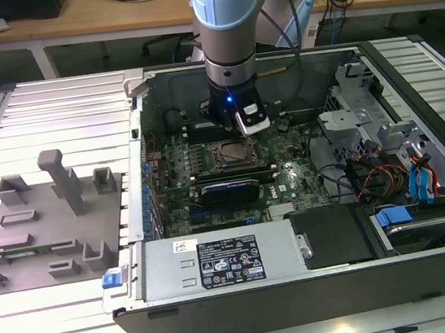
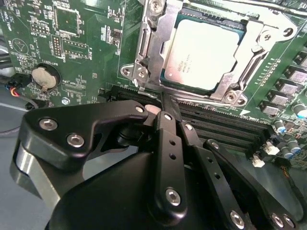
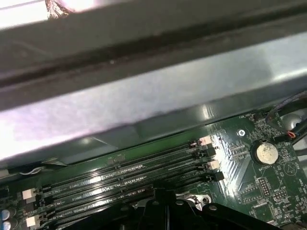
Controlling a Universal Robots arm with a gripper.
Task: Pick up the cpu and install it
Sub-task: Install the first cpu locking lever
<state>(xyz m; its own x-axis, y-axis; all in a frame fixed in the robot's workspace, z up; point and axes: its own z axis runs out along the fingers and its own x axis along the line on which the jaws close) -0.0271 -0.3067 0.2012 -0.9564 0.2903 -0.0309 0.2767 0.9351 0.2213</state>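
cpu (image 2: 201,55): you see its silvery top lying flat inside the socket frame (image 2: 148,52).
gripper (image 2: 165,103): your black linkage sits just short of the socket, over the memory slots (image 2: 225,127).
coin cell (image 2: 44,76): on the green motherboard (image 2: 91,43).

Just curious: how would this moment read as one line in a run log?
cpu: seated in socket frame | gripper: fingers shut, empty, beside socket above memory slots

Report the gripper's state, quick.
Gripper: shut, fingers together and holding nothing, just beside the socket frame where the cpu already sits.
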